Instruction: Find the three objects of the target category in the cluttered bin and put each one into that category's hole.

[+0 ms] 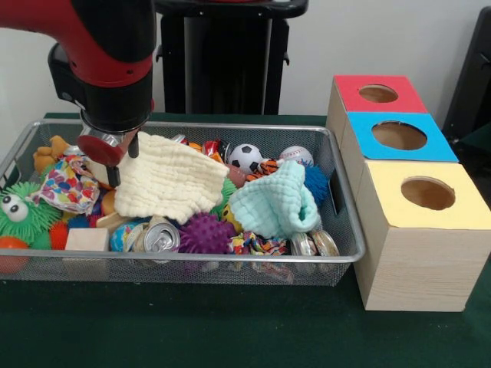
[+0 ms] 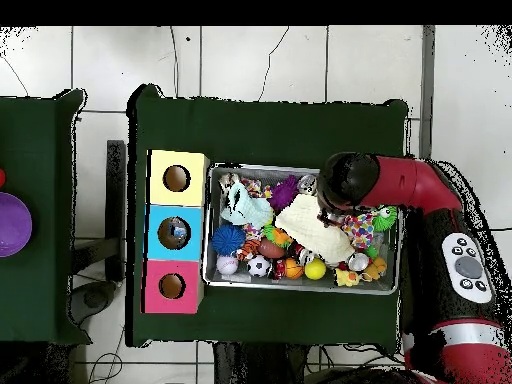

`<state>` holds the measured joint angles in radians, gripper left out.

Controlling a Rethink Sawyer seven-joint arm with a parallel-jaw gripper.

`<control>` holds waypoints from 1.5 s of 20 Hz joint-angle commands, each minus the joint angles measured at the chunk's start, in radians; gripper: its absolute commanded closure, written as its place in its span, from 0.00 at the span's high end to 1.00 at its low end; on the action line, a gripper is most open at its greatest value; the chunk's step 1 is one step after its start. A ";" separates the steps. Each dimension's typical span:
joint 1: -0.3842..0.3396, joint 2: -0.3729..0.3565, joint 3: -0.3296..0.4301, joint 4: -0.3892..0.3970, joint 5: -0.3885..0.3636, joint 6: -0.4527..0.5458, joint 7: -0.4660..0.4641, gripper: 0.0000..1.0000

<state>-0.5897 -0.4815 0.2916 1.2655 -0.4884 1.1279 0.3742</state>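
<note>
Inside the wire bin (image 1: 349, 247), at its left end in the front view, the gripper (image 1: 115, 157) sits low among the clutter. Its fingers can be seen spread apart, so it is open. A cream cloth (image 1: 170, 180) lies just beside it, draped flat over other items, its long axis running along the bin's length. A mint cloth (image 1: 272, 201) stands bunched at the right end, hiding what is beneath. A patterned cloth (image 1: 65, 184) lies crumpled at the left. Beside the bin stand 3 boxes with holes: red (image 1: 377, 93), blue (image 1: 399, 136), yellow (image 1: 427, 193).
</note>
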 commanded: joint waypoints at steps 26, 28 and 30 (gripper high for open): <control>0.039 0.068 -0.039 0.046 0.089 0.026 0.327 0.00; 0.049 0.018 -0.021 0.078 0.142 0.040 0.333 0.00; 0.037 -0.010 0.046 0.119 0.192 0.017 0.236 0.00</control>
<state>-0.5725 -0.4006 0.2583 1.2630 -0.4182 1.1279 0.3744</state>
